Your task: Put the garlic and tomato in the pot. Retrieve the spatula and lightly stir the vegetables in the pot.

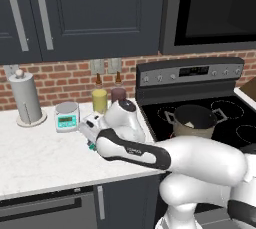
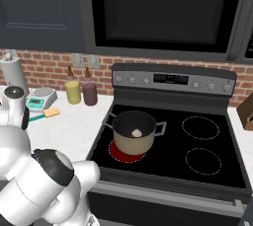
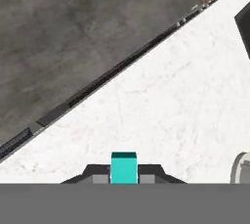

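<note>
A red brick wall point(image 1: 60, 80) runs behind the white marble table point(image 1: 35, 153), with dark navy cabinets point(image 1: 85, 13) hung above it. Beside the table stands a black stove point(image 2: 197, 141) with a silver control panel point(image 2: 173, 79), under a dark microwave point(image 2: 163, 10). The floor point(image 3: 63, 37) is mottled grey.

kitchen, stove point(image 2: 197, 136), dark cabinets point(image 1: 75, 13), brick backsplash point(image 1: 60, 80)

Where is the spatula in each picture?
Left base view: the spatula is a tiny teal bit left of middle, under the robot's hand.
Right base view: the spatula is at the left edge, teal handle and yellow blade, near the scale.
Hand view: the spatula is at bottom middle, its teal end between the jaws.
Shared landmark: the white counter beneath it.
</note>
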You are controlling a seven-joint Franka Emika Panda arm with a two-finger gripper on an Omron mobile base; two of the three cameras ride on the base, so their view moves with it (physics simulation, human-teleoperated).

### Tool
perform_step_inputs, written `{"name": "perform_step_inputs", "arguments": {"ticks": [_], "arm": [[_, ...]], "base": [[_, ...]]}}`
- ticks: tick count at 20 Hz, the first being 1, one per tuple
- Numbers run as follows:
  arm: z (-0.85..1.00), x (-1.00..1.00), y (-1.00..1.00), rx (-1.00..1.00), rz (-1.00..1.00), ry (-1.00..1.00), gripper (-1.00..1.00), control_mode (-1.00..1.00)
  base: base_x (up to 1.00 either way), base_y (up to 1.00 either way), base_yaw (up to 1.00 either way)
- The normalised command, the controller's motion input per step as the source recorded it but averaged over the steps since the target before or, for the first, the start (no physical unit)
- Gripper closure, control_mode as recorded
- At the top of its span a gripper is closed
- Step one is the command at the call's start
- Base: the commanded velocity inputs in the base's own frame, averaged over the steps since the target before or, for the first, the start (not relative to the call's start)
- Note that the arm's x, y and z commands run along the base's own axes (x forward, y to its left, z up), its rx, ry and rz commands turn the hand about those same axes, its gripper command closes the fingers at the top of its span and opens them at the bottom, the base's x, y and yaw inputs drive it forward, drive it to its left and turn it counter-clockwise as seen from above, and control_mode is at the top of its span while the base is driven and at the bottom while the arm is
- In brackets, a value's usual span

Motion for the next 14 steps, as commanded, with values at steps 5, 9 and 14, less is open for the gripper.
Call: {"name": "perform_step_inputs", "arguments": {"ticks": [5, 9, 14], "arm": [[1.00, -0.54, -0.20, 0.50, -0.31, 0.00, 1.00, -1.00], [1.00, -0.32, -0.31, 0.49, -0.40, 0.04, 1.00, -1.00], [1.00, -0.11, -0.38, 0.49, -0.44, 0.14, 1.00, -1.00]], "base": [[0.00, 0.00, 0.00], [0.00, 0.00, 0.00], [0.00, 0.00, 0.00]]}}
